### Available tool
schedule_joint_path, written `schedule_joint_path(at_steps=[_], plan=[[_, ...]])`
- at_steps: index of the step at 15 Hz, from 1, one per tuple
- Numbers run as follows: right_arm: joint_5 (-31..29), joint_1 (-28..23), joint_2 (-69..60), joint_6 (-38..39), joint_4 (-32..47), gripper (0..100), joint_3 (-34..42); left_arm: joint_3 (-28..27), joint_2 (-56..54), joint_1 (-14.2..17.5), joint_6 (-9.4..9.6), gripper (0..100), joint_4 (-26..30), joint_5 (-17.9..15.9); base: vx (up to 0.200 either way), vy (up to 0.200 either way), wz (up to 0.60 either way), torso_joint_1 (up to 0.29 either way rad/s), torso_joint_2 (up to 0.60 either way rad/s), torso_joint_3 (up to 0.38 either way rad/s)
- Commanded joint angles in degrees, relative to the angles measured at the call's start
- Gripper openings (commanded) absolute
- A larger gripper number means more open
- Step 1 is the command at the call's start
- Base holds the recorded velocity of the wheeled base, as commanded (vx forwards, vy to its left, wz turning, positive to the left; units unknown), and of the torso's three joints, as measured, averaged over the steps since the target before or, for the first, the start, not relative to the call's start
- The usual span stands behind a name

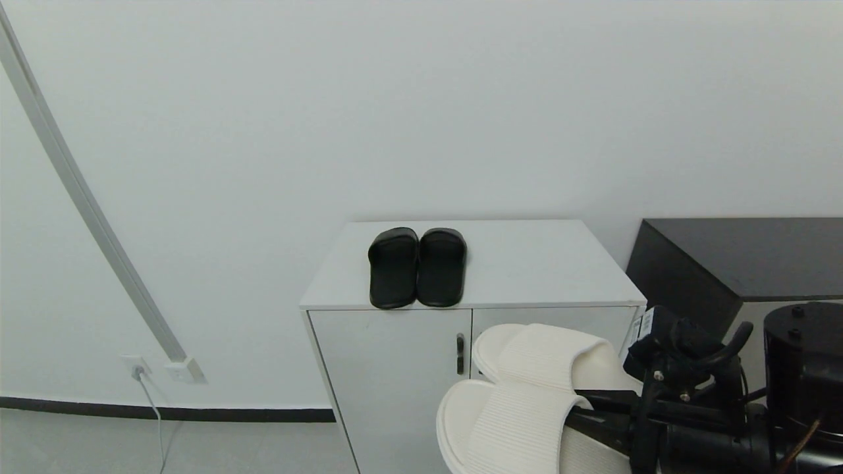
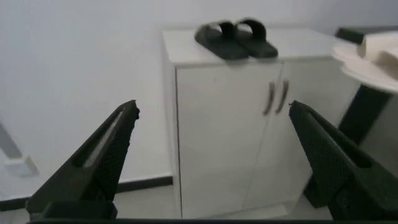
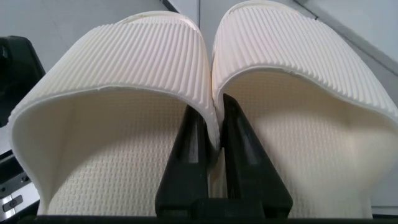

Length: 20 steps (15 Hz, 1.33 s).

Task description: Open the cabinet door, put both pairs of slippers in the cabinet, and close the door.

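Observation:
A white cabinet (image 1: 388, 368) stands against the wall with both doors shut, their dark handles (image 1: 460, 353) meeting at the middle. A pair of black slippers (image 1: 417, 266) lies side by side on its top near the front edge. My right gripper (image 3: 214, 124) is shut on the inner straps of a pair of white ribbed slippers (image 1: 527, 395), held in front of the cabinet's right door. My left gripper (image 2: 212, 109) is open with nothing between its fingers, some way in front of the cabinet (image 2: 217, 137), which shows with the black slippers (image 2: 236, 38) on top.
A black table (image 1: 744, 257) stands right beside the cabinet on its right. On the wall to the left are a slanting grey conduit (image 1: 79, 191) and a socket with a plugged-in cable (image 1: 135, 368). Grey floor lies left of the cabinet.

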Motion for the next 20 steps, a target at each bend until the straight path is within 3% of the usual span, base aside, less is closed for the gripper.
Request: schedule_joint_path(at_steps=[1, 10, 13, 16, 18, 20], plan=[[0.0, 0.1, 0.3, -0.3, 0.0, 0, 0.2, 0.6, 0.5, 0.0, -0.02, 100, 0.1, -2.2, 0.000, 0.000, 0.00, -0.212, 0.50, 0.290], [0.0, 0.9, 0.3, -0.4, 0.0, 0, 1.1, -7.1, 11.2, -0.3, -0.28, 100, 0.0, -14.2, 0.000, 0.000, 0.00, -0.217, 0.54, 0.321], [0.0, 1.1, 0.3, -0.4, 0.0, 0, 1.2, -8.1, 15.7, -0.3, -0.28, 100, -0.2, -15.9, 0.000, 0.000, 0.00, -0.191, 0.50, 0.318], [0.0, 1.4, 0.6, -0.5, -0.1, 0, 1.3, -10.8, 23.2, -0.3, -0.37, 100, -0.5, -21.9, 0.000, 0.000, 0.00, -0.163, 0.49, 0.318], [0.0, 1.5, 0.7, -0.4, -0.1, 0, 1.4, -13.1, 30.5, -0.4, -0.37, 100, -4.0, -26.4, 0.000, 0.000, 0.00, -0.141, 0.48, 0.337], [0.0, 1.6, 0.7, -0.5, -0.2, 0, 1.6, -14.4, 37.5, -0.5, -0.37, 100, -9.8, -27.9, 0.000, 0.000, 0.00, -0.141, 0.49, 0.334]])
